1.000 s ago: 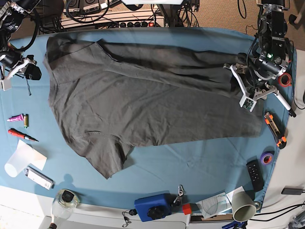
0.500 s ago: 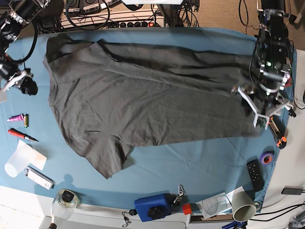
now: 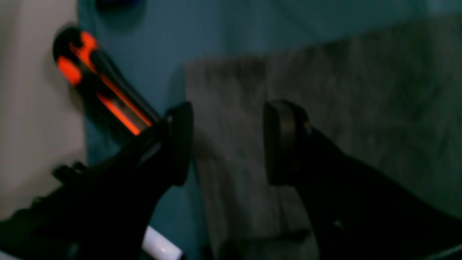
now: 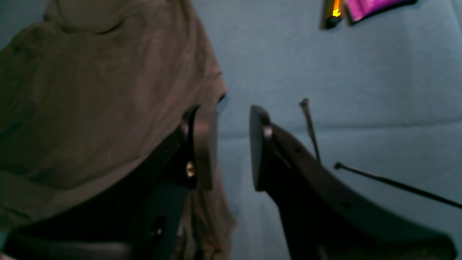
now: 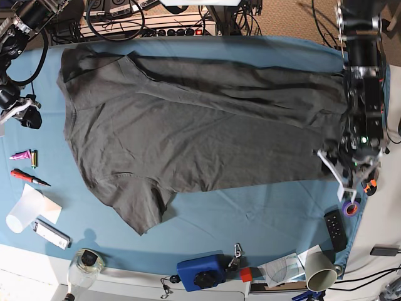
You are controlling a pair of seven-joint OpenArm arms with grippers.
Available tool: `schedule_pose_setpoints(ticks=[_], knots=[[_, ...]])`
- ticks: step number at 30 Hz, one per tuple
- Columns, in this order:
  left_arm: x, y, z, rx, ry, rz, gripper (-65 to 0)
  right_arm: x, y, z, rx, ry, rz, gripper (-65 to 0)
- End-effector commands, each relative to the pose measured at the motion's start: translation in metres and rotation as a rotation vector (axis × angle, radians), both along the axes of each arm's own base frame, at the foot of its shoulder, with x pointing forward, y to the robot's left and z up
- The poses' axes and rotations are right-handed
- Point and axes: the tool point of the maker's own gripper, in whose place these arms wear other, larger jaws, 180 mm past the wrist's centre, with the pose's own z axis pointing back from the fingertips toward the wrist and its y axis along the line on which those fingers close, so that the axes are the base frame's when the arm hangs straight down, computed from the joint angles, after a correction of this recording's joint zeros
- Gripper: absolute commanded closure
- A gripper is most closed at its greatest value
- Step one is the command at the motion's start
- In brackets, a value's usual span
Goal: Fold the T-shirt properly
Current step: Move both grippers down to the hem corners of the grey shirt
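The dark grey T-shirt (image 5: 200, 125) lies spread flat on the blue tablecloth (image 5: 263, 207), one sleeve pointing to the front. My left gripper (image 5: 346, 179) is open over the shirt's front right hem corner. In the left wrist view this gripper (image 3: 231, 144) straddles that corner of the T-shirt (image 3: 306, 90), well above it and holding nothing. My right gripper (image 5: 17, 113) is open and empty over bare cloth, left of the shirt. In the right wrist view this gripper (image 4: 231, 148) has the T-shirt's edge (image 4: 108, 90) to its left.
An orange and black utility knife (image 3: 97, 90) lies right beside the left gripper. A purple tape roll (image 5: 351, 207) and a remote (image 5: 335, 229) lie at the front right. A purple tube (image 5: 20, 154) and a screwdriver (image 5: 28, 177) lie at the left. A blue box (image 5: 200, 271) stands at the front edge.
My left gripper has moved along the shirt's right edge toward the front, down to the hem corner. My right gripper has drifted a little to the left, away from the shirt.
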Motion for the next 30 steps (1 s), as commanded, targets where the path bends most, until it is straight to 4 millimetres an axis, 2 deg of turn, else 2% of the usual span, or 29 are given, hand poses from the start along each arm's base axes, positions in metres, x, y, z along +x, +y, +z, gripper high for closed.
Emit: schedule_pose_setpoints(ticks=[1, 7, 11, 16, 20, 25, 30], knots=[[0.010, 0.009, 0.014, 0.016, -0.031, 0.016, -31.4, 0.007, -0.007, 0.019, -0.030, -0.053, 0.002, -16.1], [0.014, 0.010, -0.010, -0.054, 0.052, 0.015, -31.3, 0.010, -0.005, 0.019, -0.029, -0.059, 0.009, -16.1], [0.017, 0.012, -0.017, -0.076, 0.084, 0.022, -31.3, 0.017, 0.004, 0.013, -0.039, -0.036, 0.043, -16.1], [0.017, 0.014, -0.022, -0.083, 0.103, 0.032, -31.3, 0.034, 0.018, 0.004, -0.015, -0.025, 0.082, -16.1], [0.015, 0.014, -0.026, -0.085, 0.119, 0.032, -31.3, 0.055, 0.021, 0.001, 0.048, -0.048, 0.077, -16.1], [0.031, 0.004, -0.003, -0.140, 0.077, 0.015, -31.3, 0.083, 0.017, 0.003, 0.147, -0.088, 0.042, -16.1], [0.052, -0.014, 0.033, -0.222, 0.039, -0.043, -31.3, 0.116, 0.020, 0.020, 0.207, -0.151, 0.058, -16.1]])
